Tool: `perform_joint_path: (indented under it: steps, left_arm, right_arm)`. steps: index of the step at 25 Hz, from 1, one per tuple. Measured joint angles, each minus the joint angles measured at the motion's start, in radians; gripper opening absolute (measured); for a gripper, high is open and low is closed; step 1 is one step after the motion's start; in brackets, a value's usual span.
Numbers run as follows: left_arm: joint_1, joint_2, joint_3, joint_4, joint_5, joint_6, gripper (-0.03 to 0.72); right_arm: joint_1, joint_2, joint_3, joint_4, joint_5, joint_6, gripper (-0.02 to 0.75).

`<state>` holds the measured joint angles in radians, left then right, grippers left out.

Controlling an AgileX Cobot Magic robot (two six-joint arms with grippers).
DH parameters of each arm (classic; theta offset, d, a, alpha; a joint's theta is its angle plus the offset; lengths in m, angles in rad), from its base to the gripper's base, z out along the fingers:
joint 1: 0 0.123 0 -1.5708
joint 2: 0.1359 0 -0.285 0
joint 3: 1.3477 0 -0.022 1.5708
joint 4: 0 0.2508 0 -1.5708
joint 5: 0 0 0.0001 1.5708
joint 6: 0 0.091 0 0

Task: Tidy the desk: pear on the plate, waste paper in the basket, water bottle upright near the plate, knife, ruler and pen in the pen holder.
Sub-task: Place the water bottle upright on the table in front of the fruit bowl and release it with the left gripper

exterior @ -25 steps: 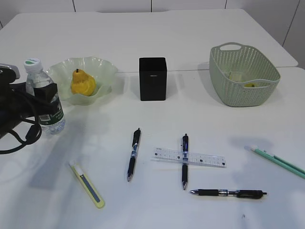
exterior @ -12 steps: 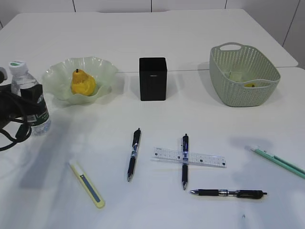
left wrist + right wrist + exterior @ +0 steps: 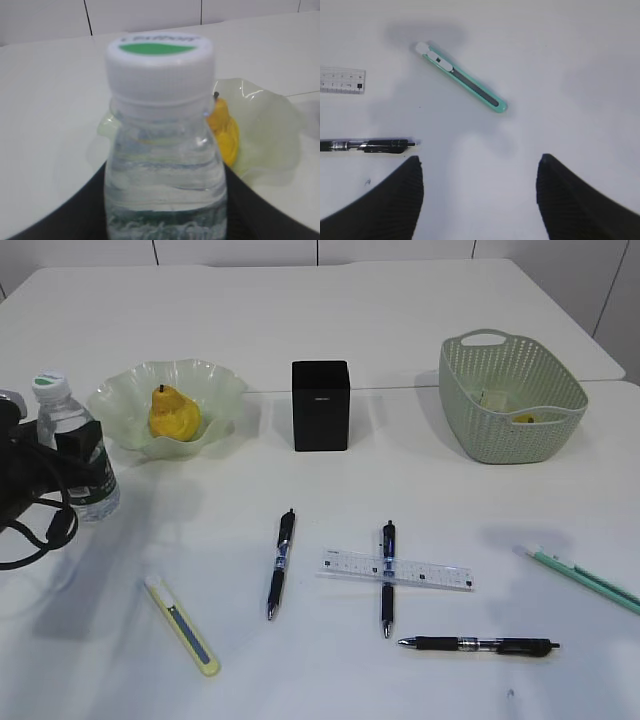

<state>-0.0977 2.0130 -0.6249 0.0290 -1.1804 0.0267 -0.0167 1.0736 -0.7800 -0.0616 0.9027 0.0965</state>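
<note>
So the left claw [image 3: 75,455] is clamped around the water bottle [image 3: 73,445], roughly half closed to fit its body. The bottle is upright with its white cap with the green sticker on top, sitting at the left edge of the surface [image 3: 400,330], just beside the wavy pale green plate [image 3: 215,390]. From the left wrist view the bottle [image 3: 162,150] fills most of the shot, and you can see the plate [image 3: 270,130] right behind it. I can't tell whether the bottle's base is actually touching the surface.

The pear [image 3: 173,412] is on the plate. The black pen holder [image 3: 321,405] stands in the middle, well apart from the green woven basket [image 3: 510,400] on the right, which has something pale and yellowish inside.

Loose stuff near the front: a yellow knife [image 3: 183,626] on the left, a dark pen [image 3: 280,562] in the middle, another pen [image 3: 387,577] lying across the clear ruler [image 3: 430,571], and a third pen [image 3: 480,645] lying sideways below that. There's a teal knife [image 3: 585,580] way over on the right.

The right claw [image 3: 480,195] is wide open with nothing in it, hovering above the bare surface, with the teal knife [image 3: 462,77] lying just ahead of its black fingers [image 3: 385,200].
</note>
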Motion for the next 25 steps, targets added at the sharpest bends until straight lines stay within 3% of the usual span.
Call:
perform_joint_path:
  steps: [25]
  left_arm:
    - [0.000,0.028,-0.006,0.035,-0.040,0.000,0.337]
  right_arm:
    - [0.000,0.000,0.000,0.000,-0.023,0.000,0.551]
